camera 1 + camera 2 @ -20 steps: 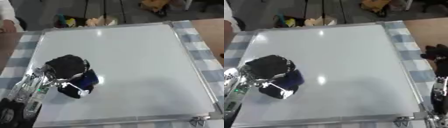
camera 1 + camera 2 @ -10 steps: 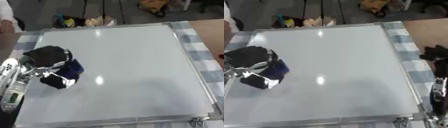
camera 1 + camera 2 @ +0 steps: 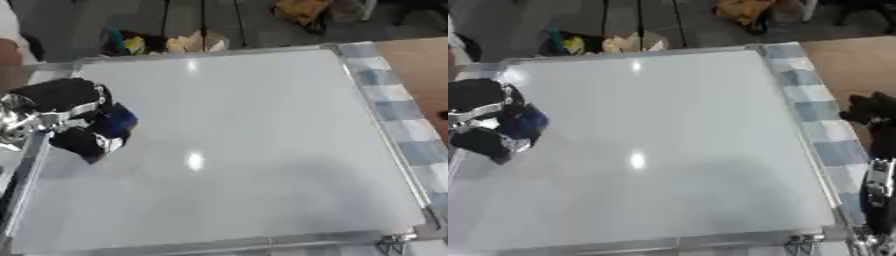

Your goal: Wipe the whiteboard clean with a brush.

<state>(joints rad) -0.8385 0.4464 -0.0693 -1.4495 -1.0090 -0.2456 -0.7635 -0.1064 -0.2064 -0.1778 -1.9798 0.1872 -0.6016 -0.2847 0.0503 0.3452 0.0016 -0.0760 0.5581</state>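
The left hand (image 3: 66,107) with brush (image 3: 112,122) is above the whiteboard's (image 3: 254,140) left edge.

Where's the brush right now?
The brush is in the left robot hand, held above the whiteboard near its left edge, about halfway up in both eye views.

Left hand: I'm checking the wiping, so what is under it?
Under the left hand shows a dark blue brush above the whiteboard. The board surface beneath them is covered.
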